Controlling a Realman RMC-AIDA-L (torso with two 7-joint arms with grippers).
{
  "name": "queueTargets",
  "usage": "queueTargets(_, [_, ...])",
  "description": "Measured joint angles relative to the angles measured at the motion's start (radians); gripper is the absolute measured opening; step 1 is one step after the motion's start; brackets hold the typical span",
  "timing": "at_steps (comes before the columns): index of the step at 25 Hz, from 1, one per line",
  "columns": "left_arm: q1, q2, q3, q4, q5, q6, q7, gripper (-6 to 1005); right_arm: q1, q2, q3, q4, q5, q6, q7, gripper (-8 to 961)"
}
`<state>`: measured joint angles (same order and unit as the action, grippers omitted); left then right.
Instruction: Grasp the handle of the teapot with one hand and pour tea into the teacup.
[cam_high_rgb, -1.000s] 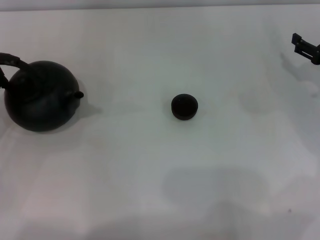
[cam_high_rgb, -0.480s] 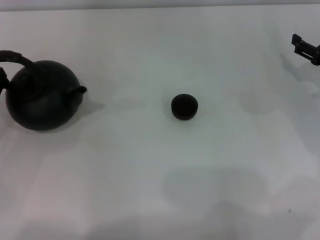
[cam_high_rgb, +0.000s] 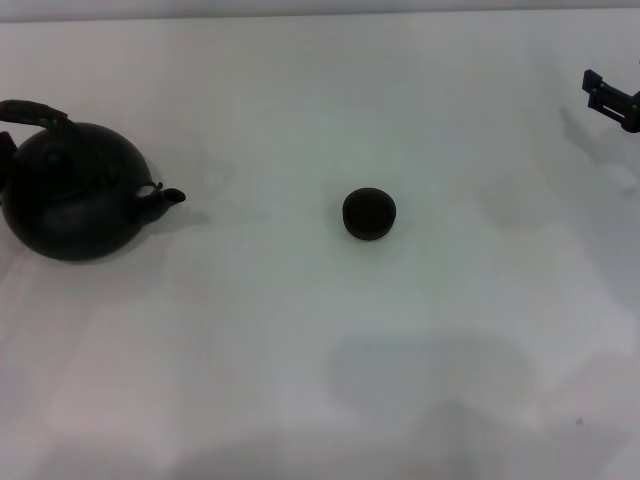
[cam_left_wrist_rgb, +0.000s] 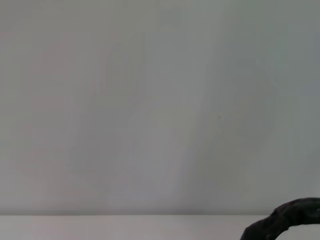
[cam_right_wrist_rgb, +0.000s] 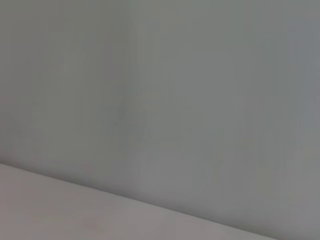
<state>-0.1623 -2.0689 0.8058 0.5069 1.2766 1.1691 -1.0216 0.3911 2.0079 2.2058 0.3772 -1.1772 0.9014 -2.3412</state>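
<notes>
Teapot (cam_high_rgb: 72, 192) sits at the far left of the white surface (cam_high_rgb: 300, 340), round black body, short spout (cam_high_rgb: 168, 196) pointing right toward the teacup (cam_high_rgb: 369, 213). The pot looks upright; I can't tell if its base is flat on the surface. Handle (cam_high_rgb: 35, 112) arches over the pot's upper left, dark and rough, running off toward the left edge. A dark bit at the left edge beside the handle shows too little to be sure what it is, and I can't tell how my left jaws stand. My left wrist view shows only a plain grey wall, a strip of pale surface and a curved piece of the handle (cam_left_wrist_rgb: 287, 222) at the corner; no jaws in it. Teacup is near the middle of the surface, small, low, black, upright, well apart from the teapot, nothing touching it. My right gripper (cam_high_rgb: 612, 99) is far right, near the far edge, off to the side, well away from the cup; jaws state can't tell. Right wrist view shows only grey wall and a pale strip of surface.
</notes>
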Motion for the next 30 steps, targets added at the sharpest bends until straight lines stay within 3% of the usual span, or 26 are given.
queueTargets(11, [0.015,-0.002,-0.002,0.002,-0.003,0.054,0.02,315,0.002,0.0,0.0,0.002,-0.004,-0.001,0.0,868])
queueTargets(16, [0.049,-0.004,-0.005,0.028,-0.011,0.102,0.045,548,0.001,0.0,0.0,0.004,-0.004,0.0,0.001,869])
queueTargets(22, [0.088,-0.004,-0.036,0.043,-0.013,0.161,0.072,756,-0.006,-0.001,0.0,0.009,-0.003,0.005,0.003,869])
queueTargets(30, [0.158,-0.006,-0.173,0.042,-0.013,0.293,0.125,756,-0.053,-0.006,0.009,0.054,0.001,0.088,0.001,869])
